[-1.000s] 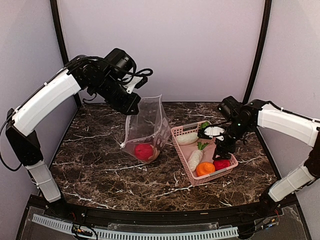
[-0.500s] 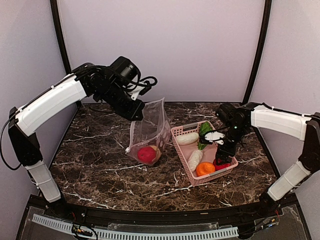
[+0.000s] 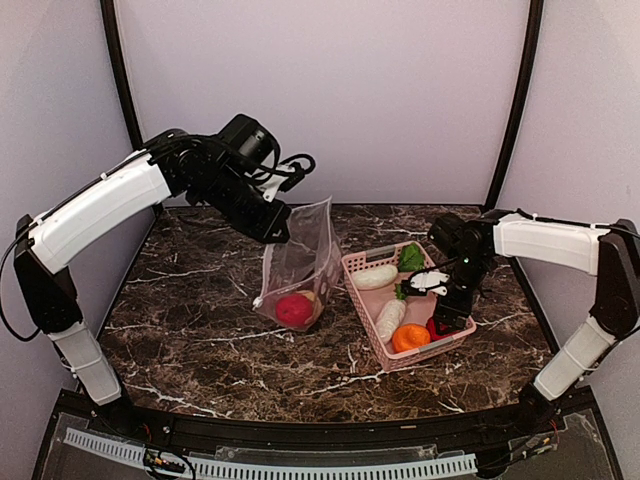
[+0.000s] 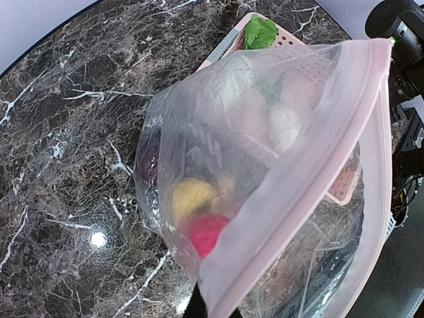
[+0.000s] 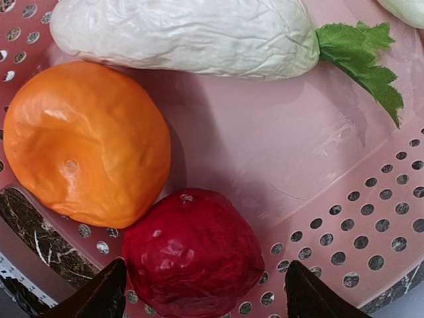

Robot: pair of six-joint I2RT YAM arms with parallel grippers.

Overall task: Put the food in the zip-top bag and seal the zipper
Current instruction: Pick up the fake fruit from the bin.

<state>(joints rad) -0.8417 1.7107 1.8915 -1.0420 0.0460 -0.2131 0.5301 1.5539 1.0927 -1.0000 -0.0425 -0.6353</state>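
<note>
Top external view has the bare dark marble table (image 3: pixel 200 360) nearest the arm bases. Past it, on the right, sits a pink perforated basket (image 3: pixel 362 305). In the basket's near end lie an orange (image 3: pixel 410 337) and a dark red ball (image 5: pixel 192 252), pressed side by side.

The right gripper (image 5: pixel 202 295) points down over that ball with its jaws spread wide, one black fingertip (image 5: pixel 99 295) on either side. In the right wrist view, the tip on the orange's side sits at the ball's edge and the other stands apart from it, so nothing is clamped.

Just beyond the orange a white radish (image 3: pixel 390 318) with green leaves lies lengthwise. Farther on a second white radish (image 3: pixel 375 277) lies crosswise, and a green leafy piece (image 3: pixel 411 257) fills the far corner.

Left of the basket, just beside its far left corner, the zip-top bag (image 3: pixel 300 262) stands with its bottom on the marble. The left gripper (image 3: pixel 283 232) holds it up by the top edge, jaws closed tight on the plastic.

In the left wrist view, looking down into the bag, the zipper (image 4: pixel 298 169) is a pale pink strip running diagonally. The opposite lip is well apart from it, so the mouth gapes unsealed. At the bottom sit a bright red ball (image 4: pixel 207 232), a yellow-peach ball (image 4: pixel 192 199) and a dark purple piece (image 4: pixel 149 159). A pale wall (image 3: pixel 400 90) closes the back.
</note>
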